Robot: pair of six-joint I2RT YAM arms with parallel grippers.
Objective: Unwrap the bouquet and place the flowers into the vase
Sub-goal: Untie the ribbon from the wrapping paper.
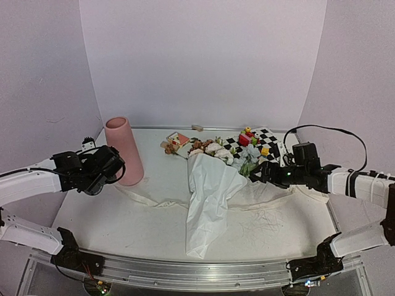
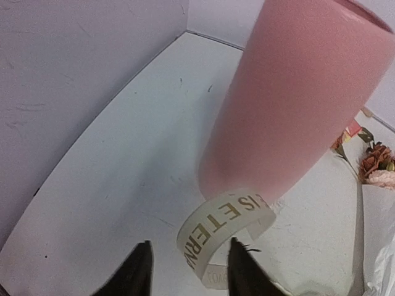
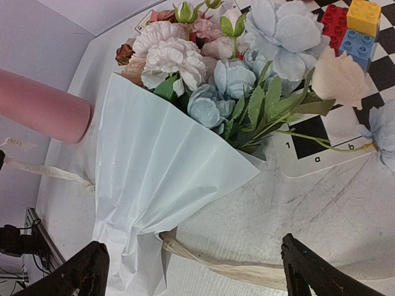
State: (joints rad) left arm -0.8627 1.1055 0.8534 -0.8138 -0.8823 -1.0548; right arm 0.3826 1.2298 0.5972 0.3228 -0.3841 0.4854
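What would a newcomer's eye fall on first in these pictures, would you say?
The white paper-wrapped bouquet lying mid-table draws the eye first, its flowers pointing toward the far wall. Next comes the tall pink vase standing at the left, with a printed cream ribbon curled at its foot, just ahead of the left gripper.
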